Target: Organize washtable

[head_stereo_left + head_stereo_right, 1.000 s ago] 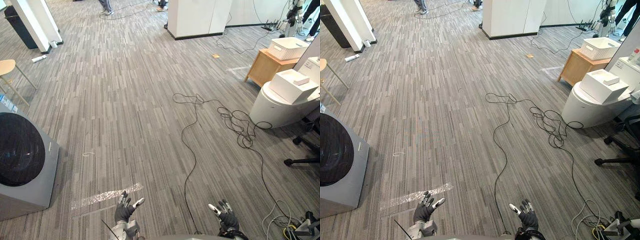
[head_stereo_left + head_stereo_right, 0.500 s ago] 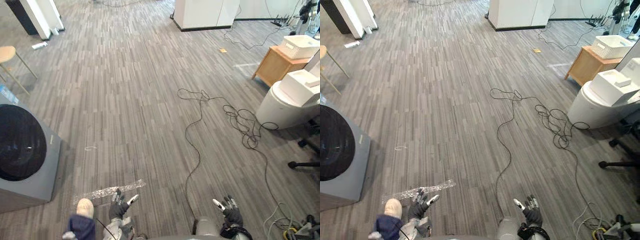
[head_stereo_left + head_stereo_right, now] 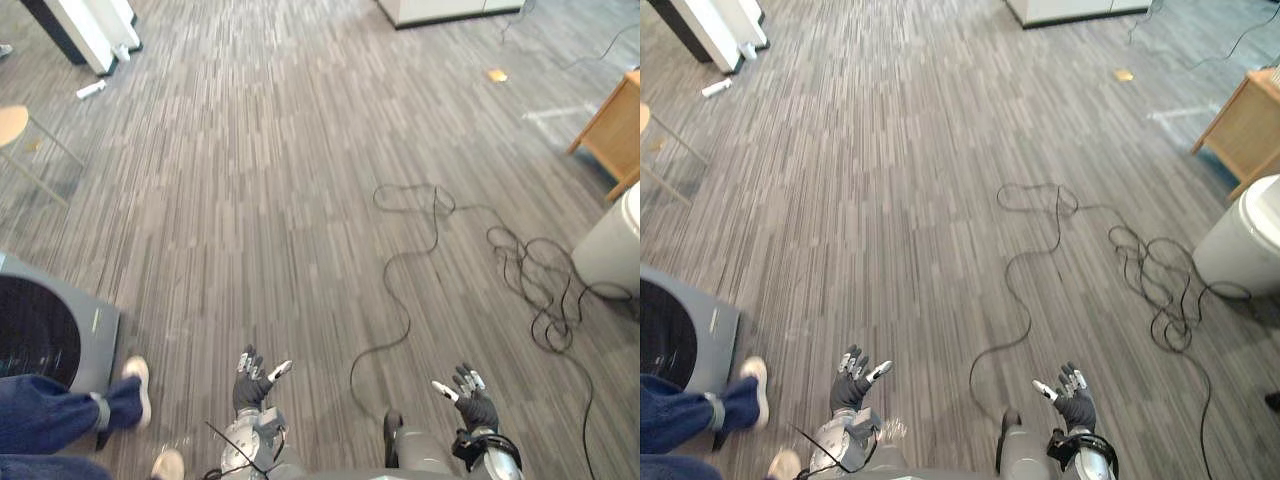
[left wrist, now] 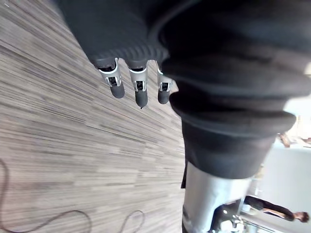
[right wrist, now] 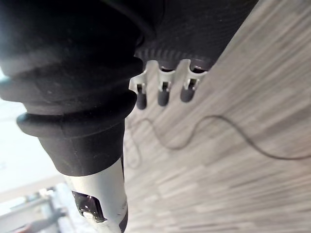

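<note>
**A:** So what just changed?

**B:** The whole view tipped down, so that's the head camera moving, not the stuff. A person's leg (image 3: 50, 412) in blue trousers has turned up just beside the grey machine (image 3: 50, 325), on its near side.

**A:** And the hands?

**B:** The left hand (image 3: 250, 385) and right hand (image 3: 474, 405) are off to the machine's right, fingers spread, holding nothing. I can't tell where the washtable is. My guess is the organizing hasn't started.

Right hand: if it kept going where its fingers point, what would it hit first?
Probably nothing: the right hand points forward over open carpet floor; the white rounded object sits off to its right. Depth is hard to judge.
</note>
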